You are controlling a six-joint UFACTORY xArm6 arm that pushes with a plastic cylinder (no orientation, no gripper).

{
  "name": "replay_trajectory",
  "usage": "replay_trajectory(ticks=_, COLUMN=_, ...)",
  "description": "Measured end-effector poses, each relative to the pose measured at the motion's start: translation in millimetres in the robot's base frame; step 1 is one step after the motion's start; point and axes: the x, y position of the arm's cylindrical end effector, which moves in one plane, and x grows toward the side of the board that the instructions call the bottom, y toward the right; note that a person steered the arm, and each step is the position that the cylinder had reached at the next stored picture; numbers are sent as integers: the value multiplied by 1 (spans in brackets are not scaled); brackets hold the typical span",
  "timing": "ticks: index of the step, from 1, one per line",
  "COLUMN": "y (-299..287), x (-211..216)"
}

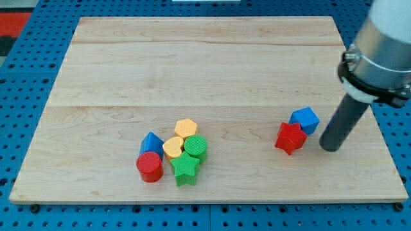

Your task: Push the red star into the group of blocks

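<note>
The red star (290, 137) lies at the right of the wooden board, touching a blue cube (304, 120) just above and to its right. My tip (329, 147) rests on the board just right of the red star, with a small gap between them. The group of blocks sits at the lower middle: a yellow hexagon (185, 128), a yellow heart (173, 147), a green cylinder (196, 147), a green star (185, 168), a blue triangular block (151, 142) and a red cylinder (149, 167), all close together.
The wooden board (205, 70) lies on a blue surface. The arm's grey body (384, 45) hangs over the board's right edge.
</note>
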Motion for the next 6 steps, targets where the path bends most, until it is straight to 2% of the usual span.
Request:
replay_trajectory(ticks=3, y=-69, x=-4)
replay_trajectory(ticks=6, y=-86, x=-29)
